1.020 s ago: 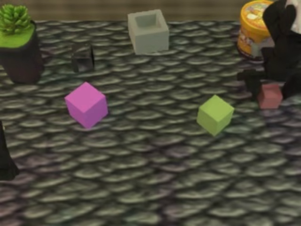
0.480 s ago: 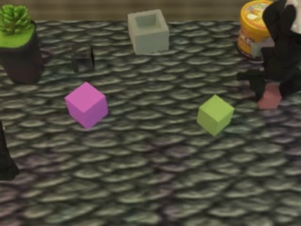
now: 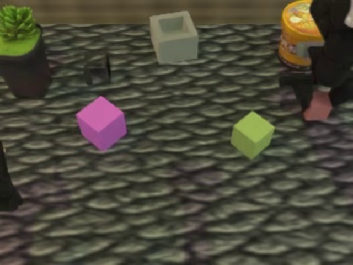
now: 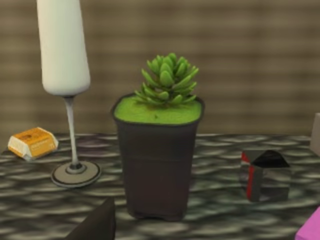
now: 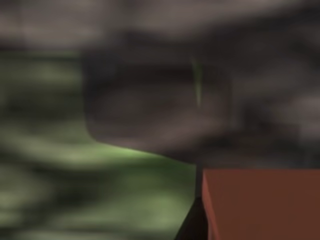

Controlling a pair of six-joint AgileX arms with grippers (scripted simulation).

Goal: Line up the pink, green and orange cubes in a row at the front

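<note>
three cubes are to be lined up, and none sits in a front row yet. the step in hand looks like the pickup of the first one: the right gripper (image 3: 319,105) is lifting the orange cube (image 3: 318,110), which is just in front of the yellow tub (image 3: 298,34) at the right side of the table. dark fingers stand on either side of the cube and part of it is covered, so it seems grasped. the next move, i judge, calls for a carry toward the front.

counted: one orange cube, one green cube (image 3: 252,134) well to the tub's left and forward, one pink cube (image 3: 101,122) farther left again. the left gripper (image 3: 6,187) is parked far from the tub at the left edge; whether it is released or clenched i cannot tell.
</note>
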